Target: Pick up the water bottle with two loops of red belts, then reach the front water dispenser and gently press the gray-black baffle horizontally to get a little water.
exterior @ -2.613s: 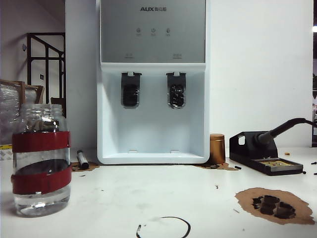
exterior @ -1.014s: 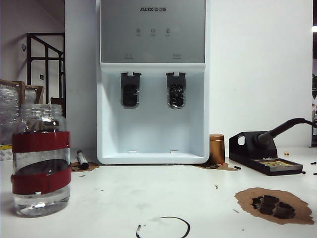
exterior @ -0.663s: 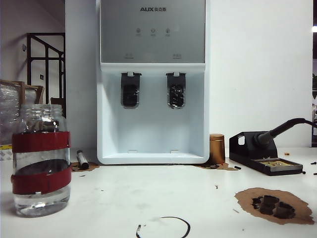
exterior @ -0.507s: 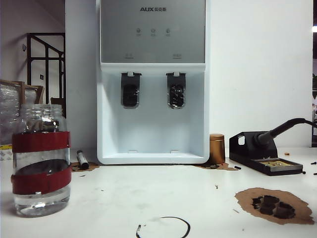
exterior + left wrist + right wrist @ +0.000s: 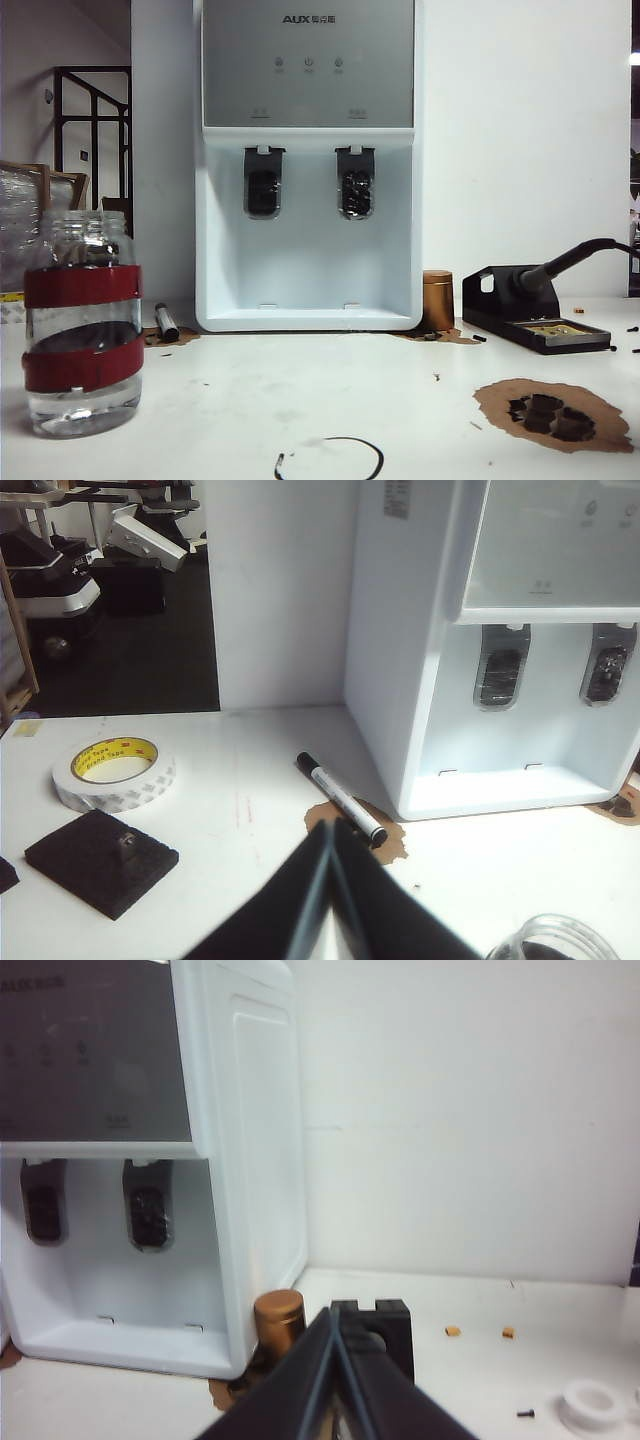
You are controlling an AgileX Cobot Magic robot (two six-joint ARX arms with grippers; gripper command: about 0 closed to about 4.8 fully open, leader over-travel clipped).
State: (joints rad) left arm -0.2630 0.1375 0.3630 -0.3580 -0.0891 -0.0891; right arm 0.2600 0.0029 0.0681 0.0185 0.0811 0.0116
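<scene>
Currently 1 water bottle (image 5: pixel 82 322) w/ 2 red bands stands upright on the tabletop (image 5: pixel 300 390), far left of ext. view, well apart from the water dispenser (image 5: pixel 308 165) at centre rear. Dispenser bay has 2 gray-black baffles (image 5: pixel 264 182), side by side, nothing in front of them. Around: 1 black marker (image 5: pixel 166 322) just left of dispenser base; 1 copper-coloured cylinder (image 5: pixel 437 299) just right of it; 1 black soldering stand (image 5: pixel 535 310) further right; brown scorched patch (image 5: pixel 555 412) near right; a black pen-drawn ring (image 5: pixel 331 458) at the near edge. Left wrist view adds 1 tape roll (image 5: pixel 113 772) and 1 black foam block (image 5: pixel 100 860) on the tabletop; bottle rim just visible at frame edge.

Left gripper (image 5: pixel 331 832): fingers together, holds nothing, above tabletop near the marker. Right gripper (image 5: pixel 333 1322): fingers together, empty, pointing toward the soldering stand and copper cylinder. Neither gripper appears in ext. view.
</scene>
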